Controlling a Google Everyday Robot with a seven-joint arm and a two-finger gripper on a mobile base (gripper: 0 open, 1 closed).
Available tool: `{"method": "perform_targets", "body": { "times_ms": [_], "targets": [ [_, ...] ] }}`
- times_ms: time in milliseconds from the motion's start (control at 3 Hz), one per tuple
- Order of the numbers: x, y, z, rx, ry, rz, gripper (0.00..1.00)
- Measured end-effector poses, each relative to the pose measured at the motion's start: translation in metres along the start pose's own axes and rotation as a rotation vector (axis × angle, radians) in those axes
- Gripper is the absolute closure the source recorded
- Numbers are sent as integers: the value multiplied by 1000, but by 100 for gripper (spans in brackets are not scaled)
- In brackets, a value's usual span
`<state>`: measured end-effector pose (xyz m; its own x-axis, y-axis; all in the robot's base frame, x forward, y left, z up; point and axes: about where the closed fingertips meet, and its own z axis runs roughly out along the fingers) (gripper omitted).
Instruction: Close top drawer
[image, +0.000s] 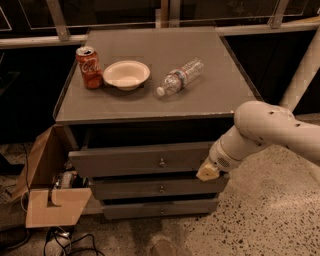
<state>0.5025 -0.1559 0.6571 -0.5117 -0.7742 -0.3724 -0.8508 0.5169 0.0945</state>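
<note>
On the far left we see a cardboard box (50, 205) on the floor, right beside the cabinet (215, 95). Some black wires (60, 241) lie in front of the box. On top of the cabinet, at the left, a red soda can (89, 67) stands up straight. Just beside it sits a white bowl (126, 75). A little more to the right, a clear water bottle (179, 77) lies on its side. Under the cabinet's top is the top drawer (120, 161). It sticks out toward us, farther than the lower drawers (125, 189), and there is a dark gap above it. It has a small round knob (161, 162) in the middle of its front. The gripper (207, 172) is to the right of that knob, low down at the right end of the top drawer's front. It is right at that corner, but we cannot tell if it touches. We also cannot tell if the gripper is wide or narrow. The thick white arm (270, 127) behind it reaches in from the right side.
</note>
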Motion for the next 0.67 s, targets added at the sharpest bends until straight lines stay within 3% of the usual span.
{"method": "perform_targets", "body": {
  "times_ms": [333, 667],
  "targets": [
    [-14, -12, 5, 36, -7, 6, 89],
    [-27, -22, 10, 70, -15, 10, 100]
  ]
}}
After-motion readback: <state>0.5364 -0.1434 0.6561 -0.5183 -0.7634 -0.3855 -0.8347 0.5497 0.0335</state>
